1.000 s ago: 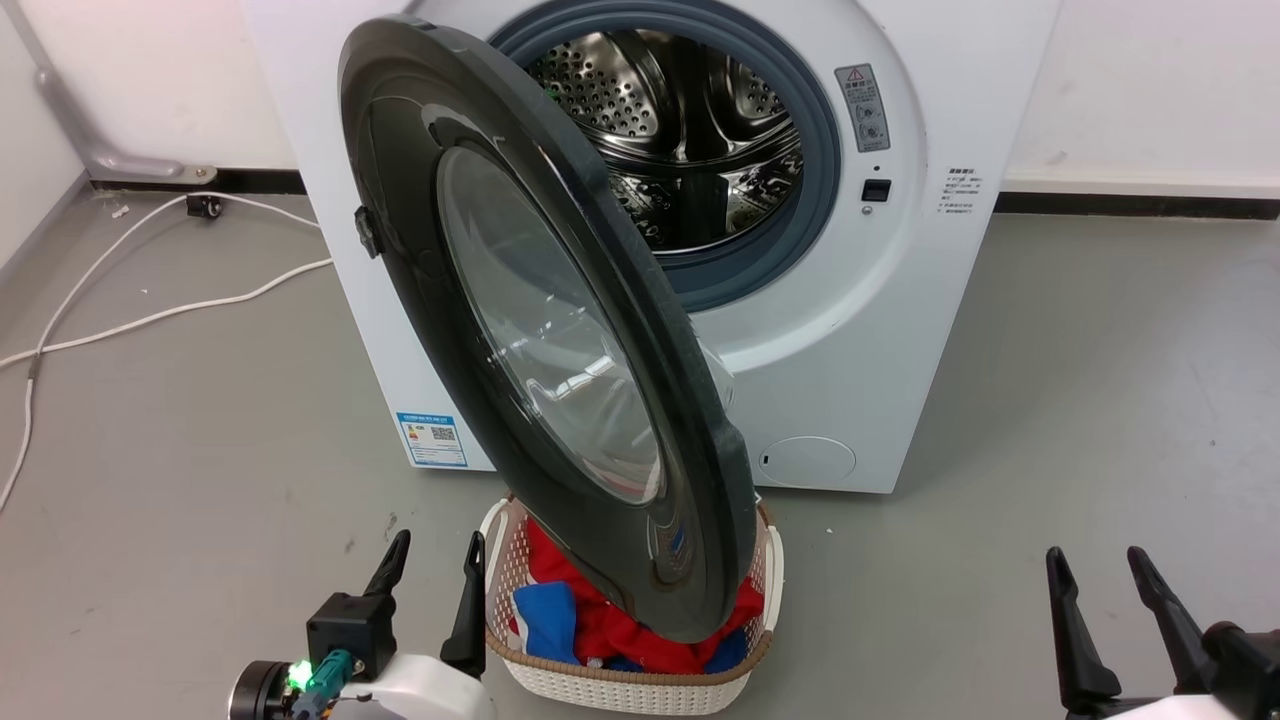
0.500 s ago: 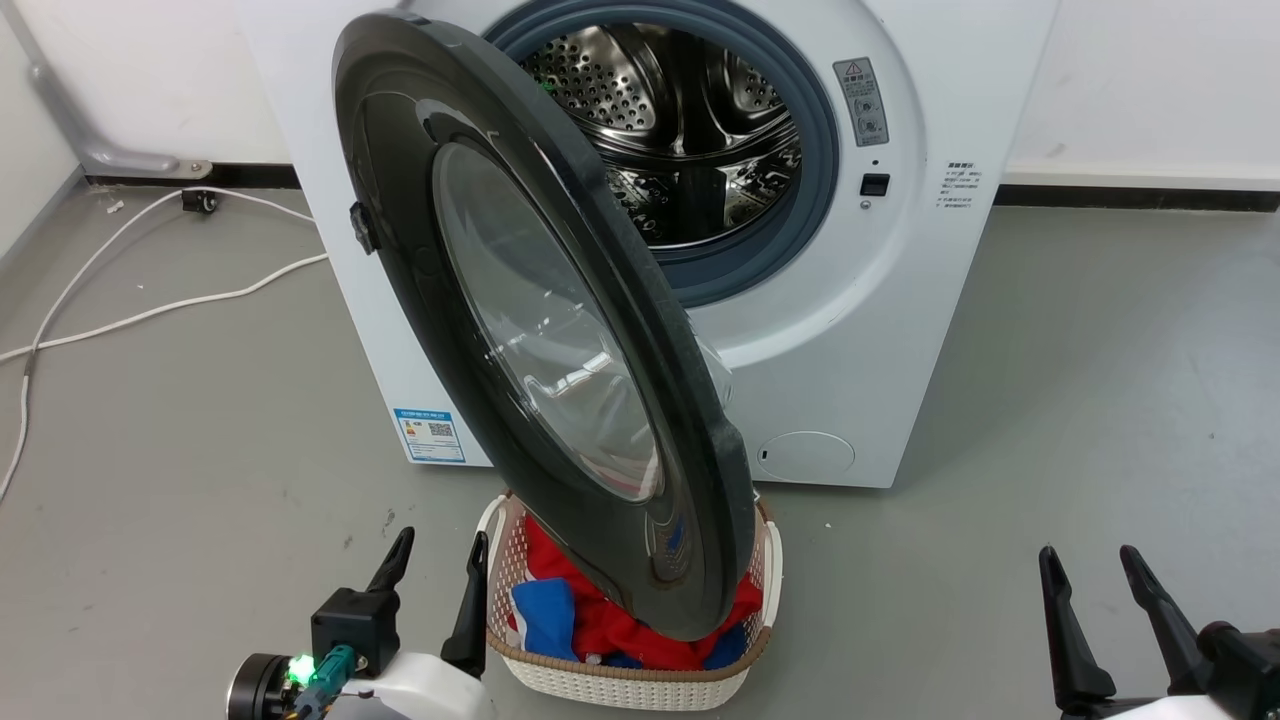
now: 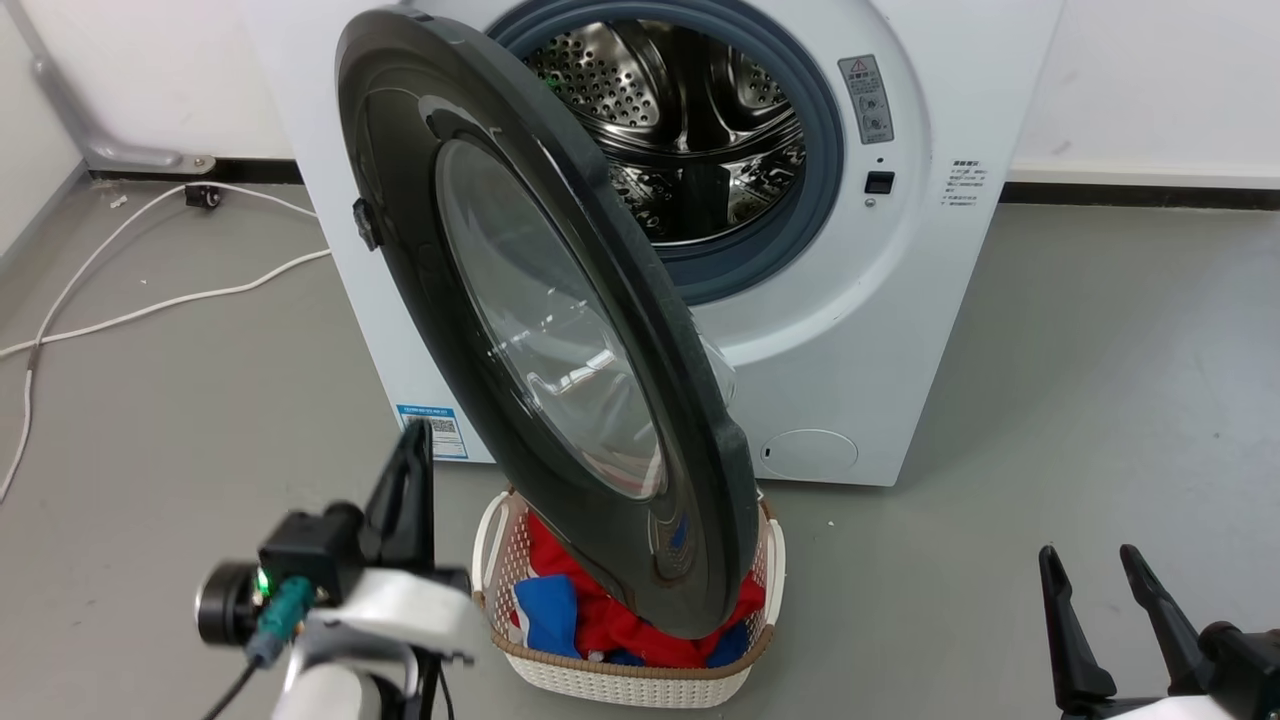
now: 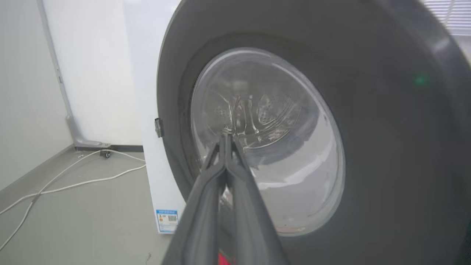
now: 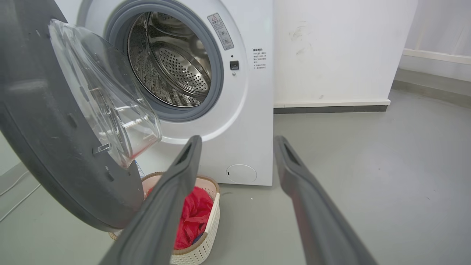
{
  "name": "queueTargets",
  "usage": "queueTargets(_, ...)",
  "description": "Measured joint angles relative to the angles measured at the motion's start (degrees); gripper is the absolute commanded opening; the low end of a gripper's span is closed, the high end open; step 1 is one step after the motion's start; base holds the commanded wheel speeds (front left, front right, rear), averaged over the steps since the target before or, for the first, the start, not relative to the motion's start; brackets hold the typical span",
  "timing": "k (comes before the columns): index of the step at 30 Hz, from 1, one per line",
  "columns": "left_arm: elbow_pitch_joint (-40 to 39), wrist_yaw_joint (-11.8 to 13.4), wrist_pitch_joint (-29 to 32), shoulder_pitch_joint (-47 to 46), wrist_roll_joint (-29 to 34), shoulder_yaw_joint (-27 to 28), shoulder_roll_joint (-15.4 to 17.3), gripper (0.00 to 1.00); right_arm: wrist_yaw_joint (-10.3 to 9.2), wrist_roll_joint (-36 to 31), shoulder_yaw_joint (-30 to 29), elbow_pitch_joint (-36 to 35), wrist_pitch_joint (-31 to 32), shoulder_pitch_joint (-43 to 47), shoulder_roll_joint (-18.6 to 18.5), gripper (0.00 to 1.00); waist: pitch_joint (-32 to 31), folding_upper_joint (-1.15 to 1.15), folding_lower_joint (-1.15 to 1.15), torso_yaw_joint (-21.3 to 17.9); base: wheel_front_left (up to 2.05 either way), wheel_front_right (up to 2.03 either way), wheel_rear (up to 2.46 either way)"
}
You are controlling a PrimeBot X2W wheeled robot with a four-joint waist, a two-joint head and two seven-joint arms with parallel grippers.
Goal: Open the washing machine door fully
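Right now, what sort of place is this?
Likely a laundry room, or a test space set up as one: white front-load washer with door open, basket of clothes before it, bare grey floor.

The left gripper [image 3: 415,445] stands at 7 o'clock in the head view. Its fingers are pressed together tip to tip and point to 12, above a pale wrist [image 3: 395,605] carrying a green light. The right gripper [image 3: 1092,565] sits low at 5 o'clock, with its fingers spread apart and pointing to 12.
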Motion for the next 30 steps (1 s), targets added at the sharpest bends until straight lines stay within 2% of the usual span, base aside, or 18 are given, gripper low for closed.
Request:
queueTargets(8, -12.6, 0.9, 0.9, -8.0, 0.7, -0.2, -0.3, 0.0, 0.0, -0.1, 0.1, -0.2, -0.1, -0.1, 0.0, 1.0, -0.1, 0.0, 0.0, 0.6, 0.0, 0.0, 0.0)
queueTargets(15, -21.0, 1.0, 4.5, -15.8, 0.9, -4.3, -2.7, 0.0, 0.0, -0.2, 0.2, -0.4, -0.1, -0.3, 0.0, 1.0, 0.2, 0.0, 0.0, 0.4, 0.0, 0.0, 0.0)
queueTargets(22, -24.2, 0.0, 7.5, -22.6, -1.3, -14.5, -4.8, 0.0, 0.0, -1.4, 0.6, -0.4, 0.5, -0.5, 0.0, 1.0, 0.4, 0.0, 0.0, -0.6, 0.0, 0.0, 0.0)
queueTargets(30, -23.4, 0.7, 10.3, -25.0, -6.7, -27.2, -5.2, 0.0, 0.0, -1.7, 0.6, -0.5, 1.1, -0.5, 0.0, 1.0, 0.4, 0.0, 0.0, -1.7, 0.0, 0.0, 0.0)
